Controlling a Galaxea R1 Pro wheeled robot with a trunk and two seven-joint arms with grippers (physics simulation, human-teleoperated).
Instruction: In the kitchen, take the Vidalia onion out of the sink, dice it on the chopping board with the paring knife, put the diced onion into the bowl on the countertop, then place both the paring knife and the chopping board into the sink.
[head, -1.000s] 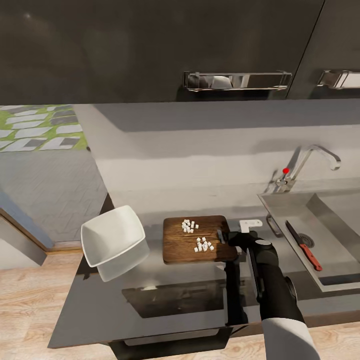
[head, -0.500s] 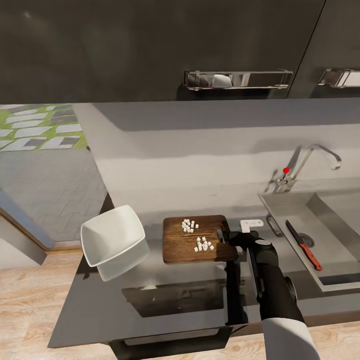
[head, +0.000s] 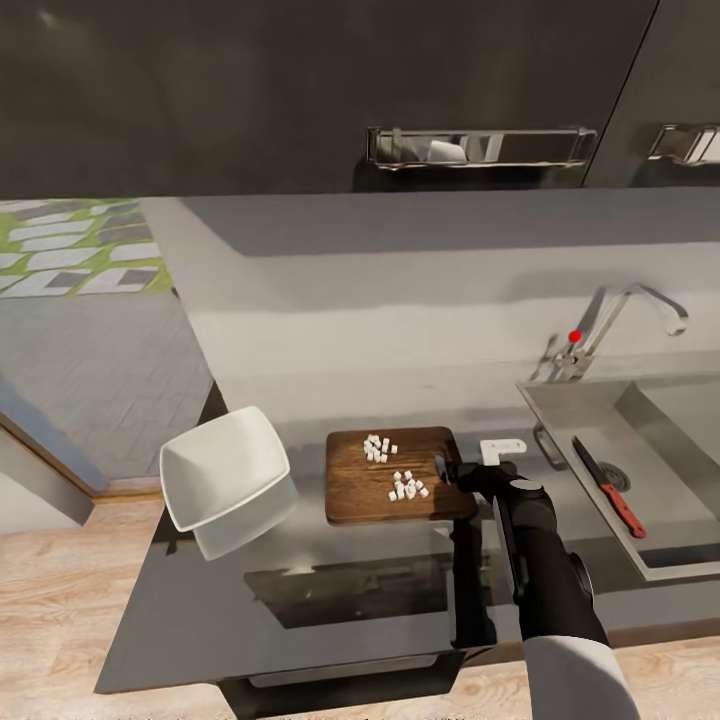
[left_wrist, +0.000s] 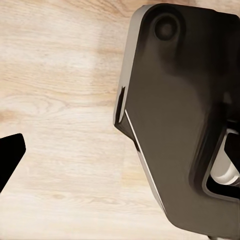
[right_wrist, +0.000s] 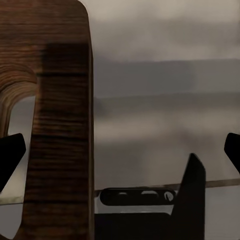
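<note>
Two clusters of diced onion (head: 392, 470) sit on the chopping board (head: 360, 495); my right gripper (head: 447, 470), fingers spread, straddles its edge. Paring knife (head: 608, 489) in sink (head: 580, 410).

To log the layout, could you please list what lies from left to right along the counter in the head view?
Bowl → chopping board with diced onion → right gripper → paring knife in the sink.

Chopping board (right_wrist: 60, 125) end (slot visible) over grey countertop (right_wrist: 160, 125)
</note>
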